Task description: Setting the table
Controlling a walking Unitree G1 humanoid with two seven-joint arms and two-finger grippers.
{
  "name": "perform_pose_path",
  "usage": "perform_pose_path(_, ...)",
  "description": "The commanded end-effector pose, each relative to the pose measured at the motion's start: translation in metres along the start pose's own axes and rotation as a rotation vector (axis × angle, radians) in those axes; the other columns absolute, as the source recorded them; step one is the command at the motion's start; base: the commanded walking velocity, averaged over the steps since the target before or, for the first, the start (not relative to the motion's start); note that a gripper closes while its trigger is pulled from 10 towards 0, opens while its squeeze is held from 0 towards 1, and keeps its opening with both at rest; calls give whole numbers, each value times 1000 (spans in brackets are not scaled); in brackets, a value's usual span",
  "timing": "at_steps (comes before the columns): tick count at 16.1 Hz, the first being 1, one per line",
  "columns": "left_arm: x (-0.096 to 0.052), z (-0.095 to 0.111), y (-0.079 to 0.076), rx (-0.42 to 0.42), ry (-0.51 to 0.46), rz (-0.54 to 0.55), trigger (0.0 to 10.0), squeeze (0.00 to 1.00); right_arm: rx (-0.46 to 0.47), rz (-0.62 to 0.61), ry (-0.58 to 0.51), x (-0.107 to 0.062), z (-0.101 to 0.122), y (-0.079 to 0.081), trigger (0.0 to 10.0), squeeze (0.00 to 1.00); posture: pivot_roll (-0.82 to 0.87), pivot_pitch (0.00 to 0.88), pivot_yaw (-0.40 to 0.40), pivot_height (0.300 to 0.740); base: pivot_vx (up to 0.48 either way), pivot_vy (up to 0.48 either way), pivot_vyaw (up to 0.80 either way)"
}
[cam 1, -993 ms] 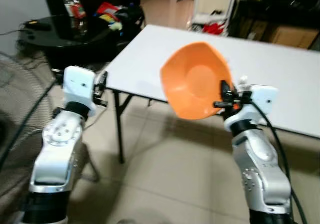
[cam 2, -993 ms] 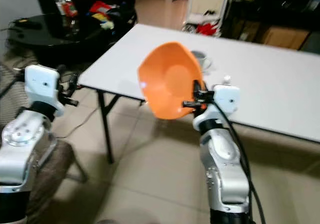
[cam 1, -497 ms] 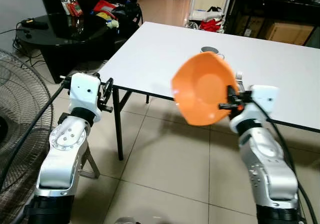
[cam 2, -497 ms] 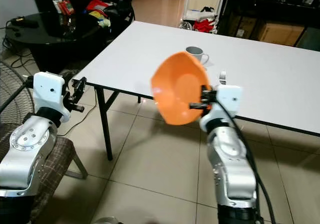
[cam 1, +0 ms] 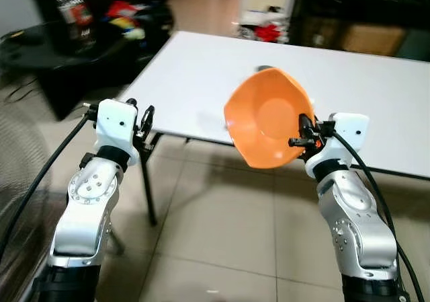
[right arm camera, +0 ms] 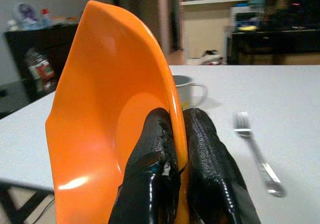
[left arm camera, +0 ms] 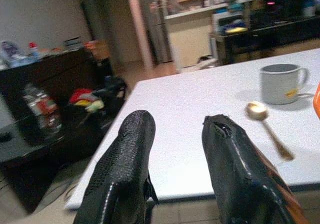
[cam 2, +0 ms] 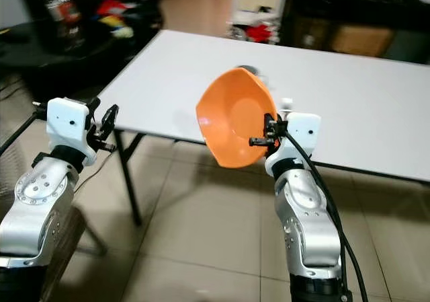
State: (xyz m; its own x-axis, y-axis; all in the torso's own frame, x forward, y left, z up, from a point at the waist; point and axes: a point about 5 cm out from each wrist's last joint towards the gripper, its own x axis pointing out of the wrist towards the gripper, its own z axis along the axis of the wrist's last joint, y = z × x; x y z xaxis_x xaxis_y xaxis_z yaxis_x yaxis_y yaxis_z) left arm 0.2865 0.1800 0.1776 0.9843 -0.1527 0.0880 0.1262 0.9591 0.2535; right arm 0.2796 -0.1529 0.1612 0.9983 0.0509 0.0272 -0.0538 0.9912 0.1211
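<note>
- Right gripper (right arm camera: 172,149) fingers are pinched tight on the rim of the orange bowl (cam 1: 267,126) — one finger inside, one outside.
- Bowl's tipped up on edge, its hollow facing the robot, held in the air at the near edge of the white table (cam 1: 376,93), over the tiled floor (cam 1: 222,235).
- Left gripper (left arm camera: 177,154) is empty, fingers apart, up near the table's left corner.
- On the table: a grey mug (left arm camera: 279,83), a spoon (left arm camera: 267,126) just beside it, and a fork (right arm camera: 255,146).
- Off to the left — a dark side table (cam 1: 60,50) with clutter.
</note>
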Motion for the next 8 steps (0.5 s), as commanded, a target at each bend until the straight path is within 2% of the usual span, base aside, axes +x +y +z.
perform_pose_path(1,3,4,-4,9,-9,-20,10000,0,11,-24,-41,1,10,-4,10000,0,135,0,-20,740,266,0,-800)
perform_pose_path(8,6,6,-2,16,-14,-26,10000,0,16,-12,-66,1,12,-1,10000,0,132,0,-8,740,267,0,0)
